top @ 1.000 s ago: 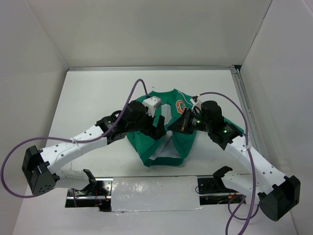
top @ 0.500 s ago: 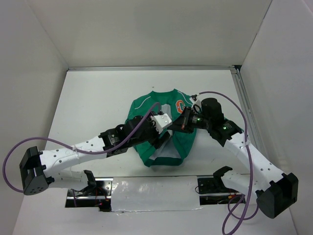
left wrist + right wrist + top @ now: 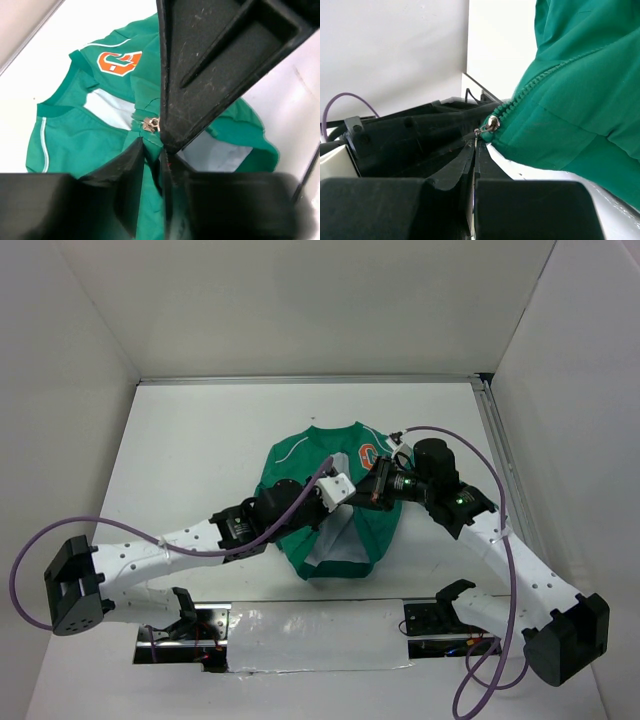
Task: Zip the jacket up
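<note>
The small green jacket (image 3: 320, 465) lies face up on the white table, its orange G patch (image 3: 369, 454) beside the right wrist and its lower front parted over the white lining (image 3: 335, 545). Both grippers meet over the zip. My left gripper (image 3: 152, 146) is shut on green fabric of the jacket (image 3: 75, 135) just below the metal slider (image 3: 150, 124). My right gripper (image 3: 476, 136) is shut on the slider's small pull tab, with the slider (image 3: 493, 122) at the end of the zip teeth and the jacket (image 3: 570, 100) lifted above it. The arms hide the zip in the top view.
White walls enclose the table on three sides. A metal rail (image 3: 492, 445) runs along the right edge. A strip of silver tape (image 3: 320, 625) lies at the near edge between the arm bases. Purple cables (image 3: 455, 435) loop over both arms.
My left gripper shifted slightly right at the zip and closed on the fabric. The right gripper stayed shut at the slider, hardly moving.
</note>
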You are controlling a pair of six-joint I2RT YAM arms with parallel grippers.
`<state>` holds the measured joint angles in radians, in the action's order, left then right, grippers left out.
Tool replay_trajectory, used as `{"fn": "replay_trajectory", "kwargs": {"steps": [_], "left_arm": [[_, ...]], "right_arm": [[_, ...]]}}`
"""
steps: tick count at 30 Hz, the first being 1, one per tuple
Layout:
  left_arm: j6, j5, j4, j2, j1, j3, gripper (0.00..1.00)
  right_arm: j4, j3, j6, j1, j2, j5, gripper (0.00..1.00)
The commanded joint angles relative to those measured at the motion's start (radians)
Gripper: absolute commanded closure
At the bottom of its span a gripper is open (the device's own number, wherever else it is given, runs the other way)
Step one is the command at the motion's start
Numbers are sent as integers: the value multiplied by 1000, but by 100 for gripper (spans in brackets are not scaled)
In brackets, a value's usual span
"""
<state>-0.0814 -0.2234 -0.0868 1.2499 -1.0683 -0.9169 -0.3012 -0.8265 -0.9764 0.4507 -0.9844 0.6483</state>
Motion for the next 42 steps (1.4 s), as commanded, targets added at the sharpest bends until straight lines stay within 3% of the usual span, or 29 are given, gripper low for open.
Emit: {"fn": "replay_trajectory", "kwargs": {"steps": [1,2,9,14,19,22,25,28,31,32,37,42], "left_arm": [[-29,-17,-100,3,-9,13,92],[-26,-17,-103,2,-12,12,100],[-90,-11,-174,-47,-47,79,100],[-112,-48,-192,-55,-67,122,100],[-150,-66,-266,-47,-76,161,100],[-165,-59,-275,-40,-100,159,100],[-193,-48,-291,-35,-133,158,100],[-195,-45,-295,-44,-151,156,100],[-208,-39,-321,-78,-165,168,100],[-205,-30,-324,-92,-167,171,100],[-179,87,-297,-204,-167,181,100],[-175,142,-298,-273,-167,202,100]], "right_arm": [[85,1,-25,-6,3,39,100],[91,4,-27,-7,6,33,100],[112,26,-67,-47,-19,-56,100],[281,98,-206,-118,-33,88,100],[91,12,-113,-136,-56,151,100],[-5,-12,-53,-133,-39,19,100],[20,-11,-25,-132,-49,-44,100],[10,-39,36,-129,-117,-62,100],[-103,-112,140,-124,-190,-136,100],[-127,-123,175,-115,-212,-223,100],[-82,-111,211,-78,-235,-416,100],[-18,-92,257,-30,-250,-487,100]]}}
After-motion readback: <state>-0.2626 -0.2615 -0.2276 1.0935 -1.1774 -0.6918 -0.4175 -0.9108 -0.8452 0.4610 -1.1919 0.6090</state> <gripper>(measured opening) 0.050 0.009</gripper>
